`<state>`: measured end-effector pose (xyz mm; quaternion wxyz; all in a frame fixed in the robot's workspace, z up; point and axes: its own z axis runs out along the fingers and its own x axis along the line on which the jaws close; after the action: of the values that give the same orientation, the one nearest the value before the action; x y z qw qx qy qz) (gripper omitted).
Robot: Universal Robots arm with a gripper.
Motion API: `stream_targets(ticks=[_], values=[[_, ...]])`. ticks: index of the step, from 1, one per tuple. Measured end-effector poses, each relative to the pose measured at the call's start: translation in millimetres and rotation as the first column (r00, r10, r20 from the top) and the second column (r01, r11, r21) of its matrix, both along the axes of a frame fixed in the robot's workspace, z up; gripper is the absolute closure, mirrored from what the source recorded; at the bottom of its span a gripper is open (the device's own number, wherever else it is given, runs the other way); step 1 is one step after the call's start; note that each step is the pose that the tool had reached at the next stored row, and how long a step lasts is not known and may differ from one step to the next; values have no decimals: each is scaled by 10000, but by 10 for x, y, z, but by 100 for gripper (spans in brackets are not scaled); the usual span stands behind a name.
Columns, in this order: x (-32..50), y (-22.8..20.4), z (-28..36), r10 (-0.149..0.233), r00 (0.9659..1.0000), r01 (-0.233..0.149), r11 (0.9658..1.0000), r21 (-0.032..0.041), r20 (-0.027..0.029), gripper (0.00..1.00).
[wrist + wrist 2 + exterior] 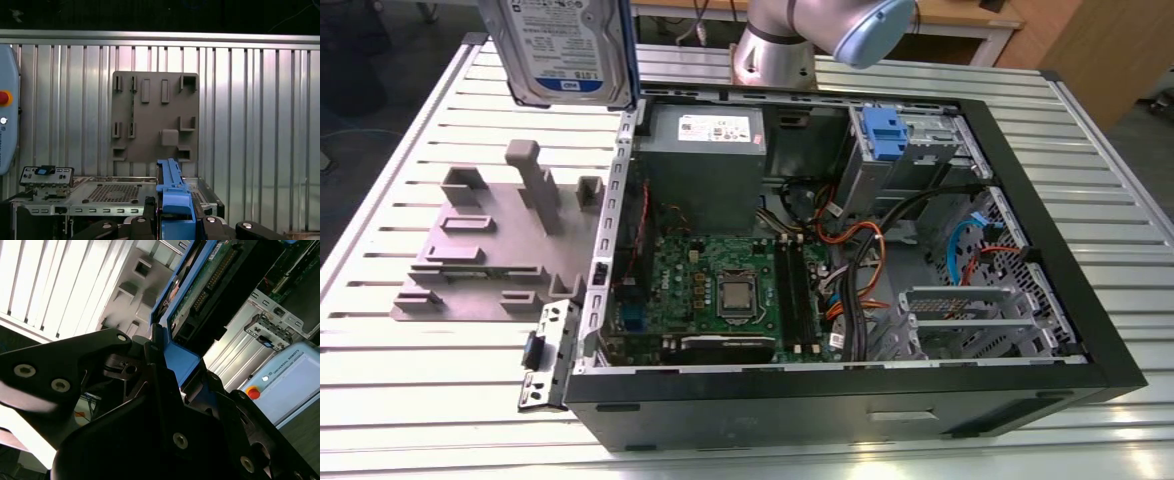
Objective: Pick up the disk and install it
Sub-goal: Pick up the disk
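Clenching fingers (157,365) on the blue frame (175,200) of the disk (567,45), holding it edge-up, high above the desk (400,380) and grey holder (480,250), beside the open computer case (854,400). Gripping the frame, likely sparing the drive body and clearing the case wall.

Open computer case (854,405), grey fixture (470,252)

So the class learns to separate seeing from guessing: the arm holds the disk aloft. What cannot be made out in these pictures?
- Silver-grey rectangular disk in its blue plastic carrier: top cut off by the exterior view's upper edge.
- Its label side: the first wrist view meets the disk edge-on.
- Black hand, shut on the disk: grip contact hidden by its own body in the second wrist view.
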<state>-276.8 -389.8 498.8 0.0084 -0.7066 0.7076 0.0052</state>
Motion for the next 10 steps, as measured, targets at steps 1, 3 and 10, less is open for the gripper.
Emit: stream_targets(ticks=[1, 3, 10], values=[[4, -11, 0, -7, 10000, 7, 10000, 0, 0, 64], [16, -30, 0, -20, 10000, 20, 10000, 0, 0, 64], [113, -44, 0, -39, 10000, 39, 10000, -1, -1, 64]])
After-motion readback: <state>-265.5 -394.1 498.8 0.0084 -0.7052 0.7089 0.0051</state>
